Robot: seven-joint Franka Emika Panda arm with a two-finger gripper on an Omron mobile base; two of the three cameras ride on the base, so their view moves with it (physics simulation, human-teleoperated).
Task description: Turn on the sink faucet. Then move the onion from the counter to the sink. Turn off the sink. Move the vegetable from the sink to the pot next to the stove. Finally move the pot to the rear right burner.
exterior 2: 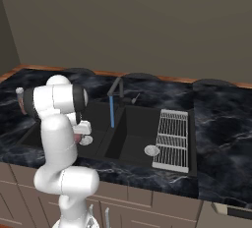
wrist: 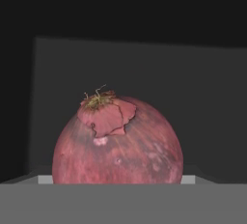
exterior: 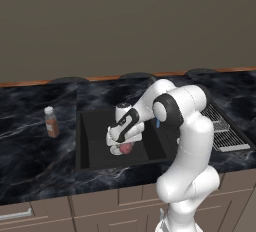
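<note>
**A:** Onion (exterior: 126, 148) spotted in the left base view, down over the left basin of the sink (exterior: 90, 141), tucked right under the gripper (exterior: 120, 147). A brown bottle (exterior: 51, 122) with a white cap is parked on the counter (exterior: 30, 146) to the left of the sink, and a wire rack (exterior: 220, 128) is seen on the right.

**B:** Right base view: the faucet (exterior 2: 115, 92) is running, a blue stream (exterior 2: 111, 113) is seen dropping into the sink (exterior 2: 130, 138). A sliver of pink (exterior 2: 78, 136) is just made out at the hand, mostly blocked by the arm. A silver drain (exterior 2: 151, 150) is seen in the right basin, next to the rack (exterior 2: 172, 138).

**A:** Held or not?

**B:** Hand view: the onion (wrist: 118, 143) is shown up close against the dark sink wall (wrist: 193, 83), papery top pointed up. The fingertips are just seen at the bottom there. The jaws are spread wide around the onion, so it's taken as gripped, but contact can't be fully confirmed.
</note>
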